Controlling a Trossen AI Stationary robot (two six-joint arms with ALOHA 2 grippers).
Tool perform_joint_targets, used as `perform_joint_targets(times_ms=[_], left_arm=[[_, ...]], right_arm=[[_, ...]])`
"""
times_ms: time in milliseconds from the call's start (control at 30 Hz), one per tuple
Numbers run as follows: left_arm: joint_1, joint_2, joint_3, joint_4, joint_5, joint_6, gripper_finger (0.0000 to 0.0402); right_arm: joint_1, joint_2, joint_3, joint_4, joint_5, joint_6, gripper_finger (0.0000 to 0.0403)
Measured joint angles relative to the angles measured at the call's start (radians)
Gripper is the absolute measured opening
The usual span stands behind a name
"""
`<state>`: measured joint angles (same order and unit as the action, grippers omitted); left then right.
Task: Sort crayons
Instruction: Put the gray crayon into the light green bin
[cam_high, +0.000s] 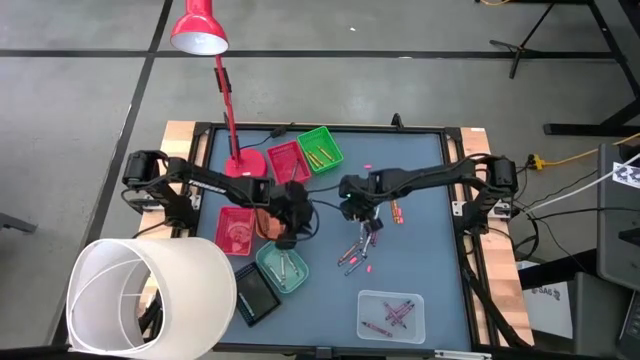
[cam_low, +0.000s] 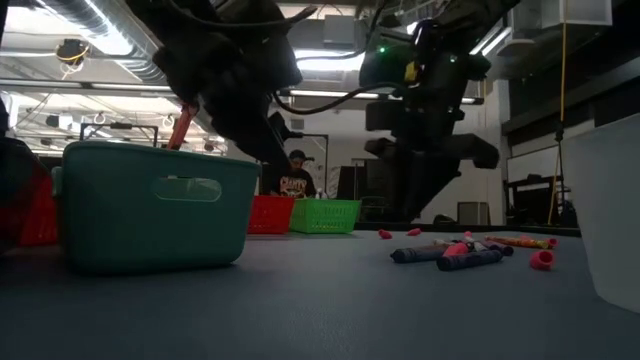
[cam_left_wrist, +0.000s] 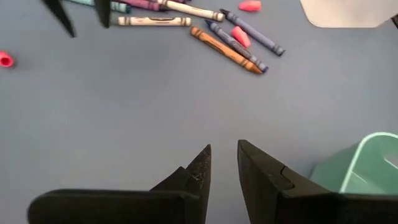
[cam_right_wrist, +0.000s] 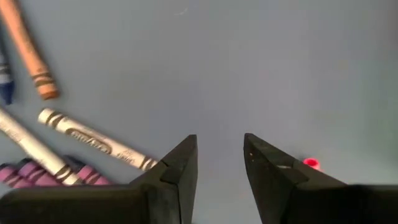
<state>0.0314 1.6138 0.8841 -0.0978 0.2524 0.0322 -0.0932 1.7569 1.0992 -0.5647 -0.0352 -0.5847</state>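
Observation:
The crayons (cam_high: 356, 254) lie in a loose heap flat on the blue-grey table top (cam_high: 420, 250), right of centre. The same crayons (cam_left_wrist: 230, 40) are ahead in the left wrist view. My left gripper (cam_left_wrist: 224, 149) hovers over bare table between the teal tray (cam_high: 283, 268) and the heap, slanting down, its fingers a little apart with nothing between them. My right gripper (cam_right_wrist: 221, 146) hangs over the heap's far side, pointing steeply down, open and empty. A white crayon (cam_right_wrist: 93, 143) and purple ones (cam_right_wrist: 37, 173) lie just beside its fingers.
A clear tray (cam_high: 392, 315) with crayons sits near the front edge. Red trays (cam_high: 238, 228) (cam_high: 285, 160) and a green tray (cam_high: 320, 148) stand left and far. A black tray (cam_high: 255, 296), a red lamp (cam_high: 232, 120) and a white cylinder (cam_high: 150, 295) crowd the left side. Pink bits (cam_high: 368, 268) lie loose.

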Motion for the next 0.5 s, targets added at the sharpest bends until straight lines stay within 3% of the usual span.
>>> perform_joint_targets(times_ms=[233, 500], left_arm=[[-0.037, 0.0, 0.0, 0.0, 0.002, 0.001, 0.0064], [-0.059, 0.0, 0.0, -0.024, 0.003, -0.007, 0.0064]], right_arm=[[-0.056, 0.0, 0.001, 0.027, -0.007, 0.072, 0.0129], [-0.024, 0.0, -0.002, -0.09, -0.114, -0.165, 0.0129]])
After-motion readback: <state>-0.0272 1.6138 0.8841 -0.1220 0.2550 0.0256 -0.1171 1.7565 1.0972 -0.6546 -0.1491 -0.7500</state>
